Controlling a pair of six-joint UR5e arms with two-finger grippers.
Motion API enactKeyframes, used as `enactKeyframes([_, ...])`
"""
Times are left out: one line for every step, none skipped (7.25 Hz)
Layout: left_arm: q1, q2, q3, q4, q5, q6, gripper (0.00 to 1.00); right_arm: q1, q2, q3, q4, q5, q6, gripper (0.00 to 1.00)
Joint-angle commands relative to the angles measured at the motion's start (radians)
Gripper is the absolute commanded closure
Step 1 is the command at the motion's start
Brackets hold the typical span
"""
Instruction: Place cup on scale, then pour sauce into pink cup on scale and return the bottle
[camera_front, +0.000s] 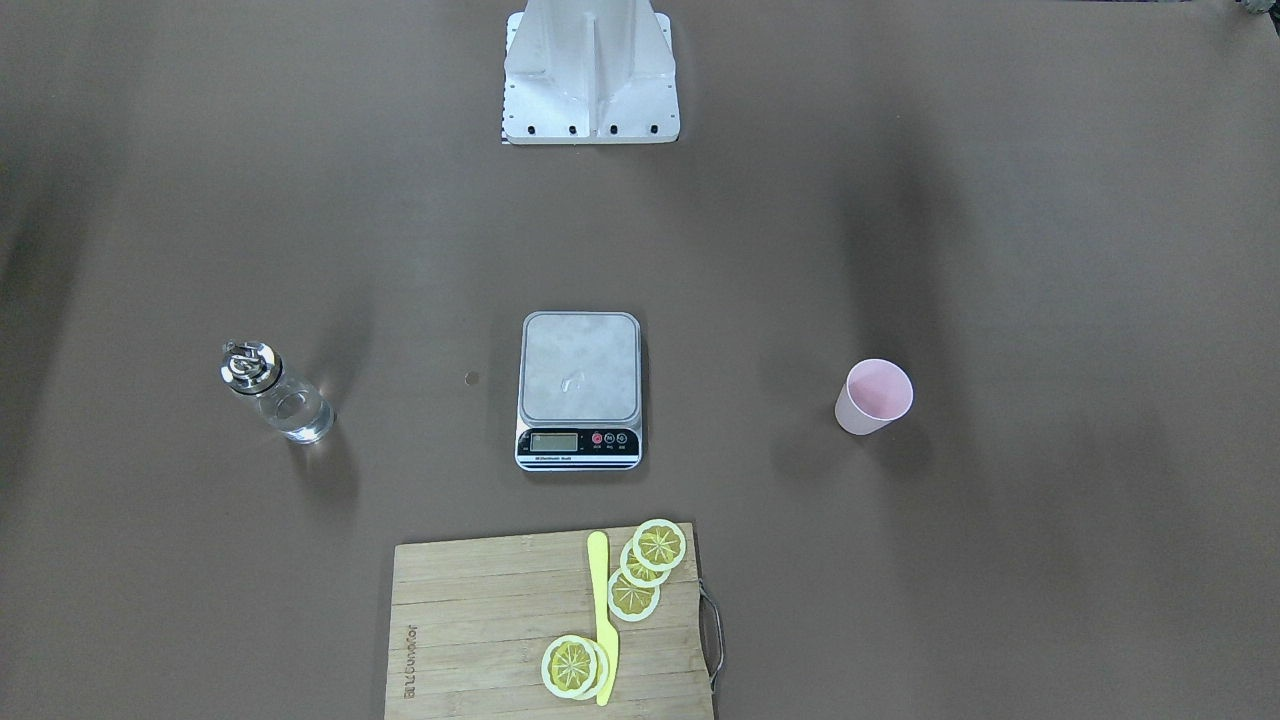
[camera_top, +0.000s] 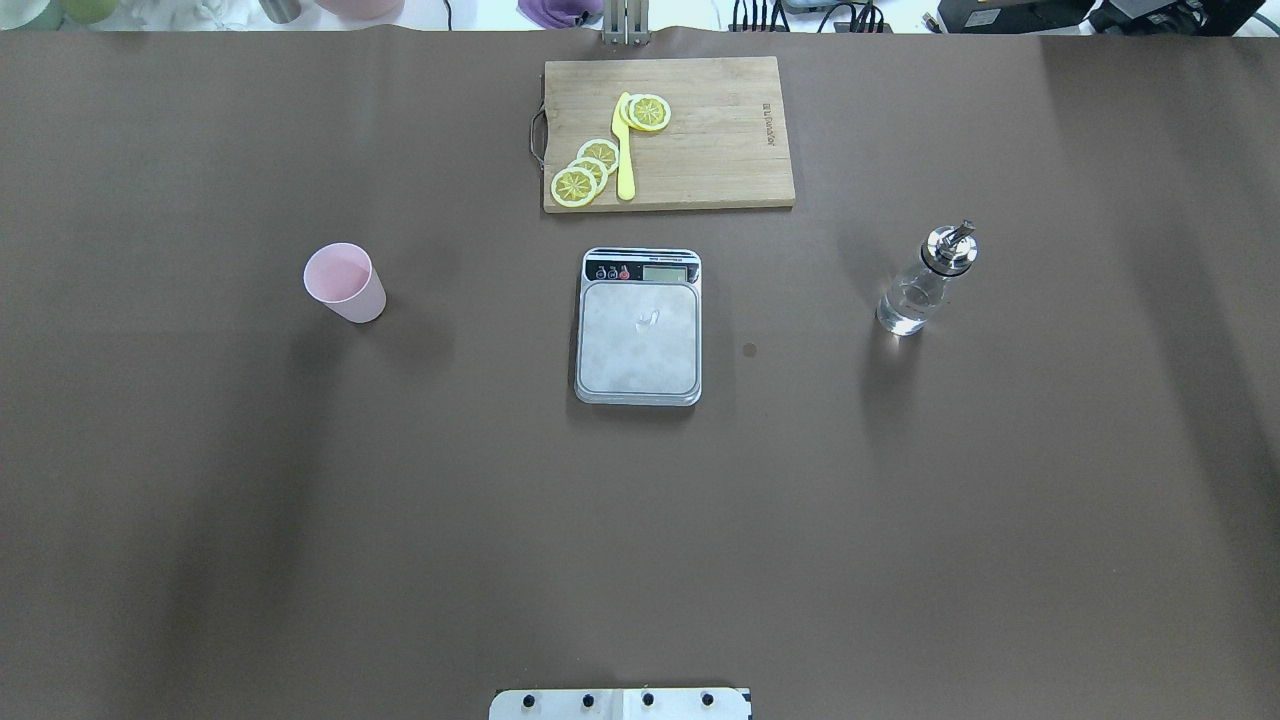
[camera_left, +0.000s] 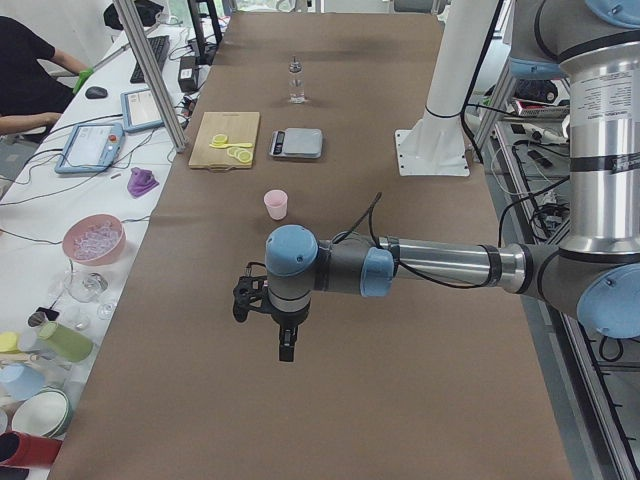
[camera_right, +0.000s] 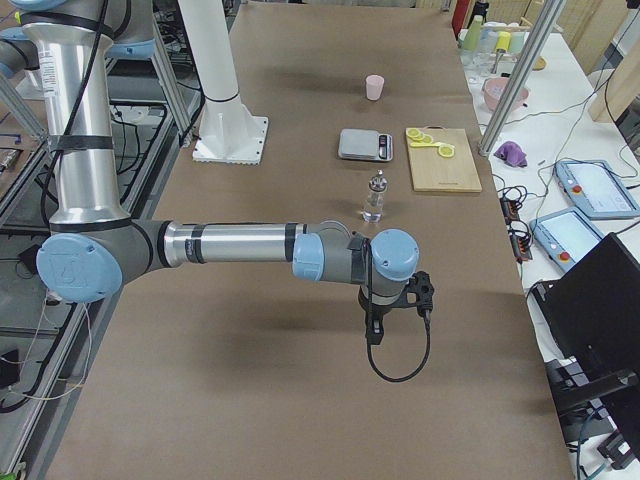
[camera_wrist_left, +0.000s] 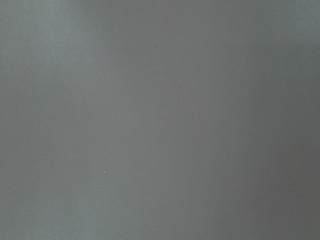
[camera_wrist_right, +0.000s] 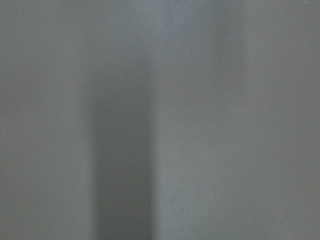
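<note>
Black and pointing straight down, the left end effector (camera_left: 285, 345) hung over bare table toward the left end. How far it was open could not be told from the side view. The right end effector (camera_right: 372, 328) hung the same way toward the right end, its opening just as unclear. Both wrist cameras showed only blurred brown table.

Neither had hold of any task thing. The pink cup (camera_top: 344, 283) stood upright and empty on the table's left half, well apart from the kitchen scale (camera_top: 638, 335) at mid-table. The glass bottle (camera_top: 922, 285), with clear sauce (camera_top: 905, 305) in its lower part, stood on the right half, its platform bare between them. A bamboo cutting board (camera_top: 700, 140) with lemon slices (camera_top: 585, 172) and a yellow knife (camera_top: 625, 150) lay by the far edge.

Nothing looked begun, so fetching the cup was probably the step in hand. The left arm was better placed for it. A light cup would likely tip or squash, so a gentle side grip below the rim seemed wise. It should then land centred on the platform, clear of the display strip.
</note>
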Motion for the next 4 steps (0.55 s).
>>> enactKeyframes([0.002,-0.002,0.003,-0.001,0.006,0.002,0.01,0.000,0.000,0.000,0.001,0.003,0.000,0.00])
enactKeyframes([0.009,-0.003,0.001,-0.001,0.006,0.005,0.01,0.000,0.002,0.000,0.001,0.001,0.000,0.00])
enactKeyframes([0.035,-0.011,0.000,0.000,0.004,0.003,0.01,0.000,0.002,0.000,0.001,0.001,0.000,0.00])
enactKeyframes([0.037,-0.023,-0.003,-0.001,-0.002,-0.006,0.01,0.000,0.004,0.000,0.001,0.001,0.000,0.00])
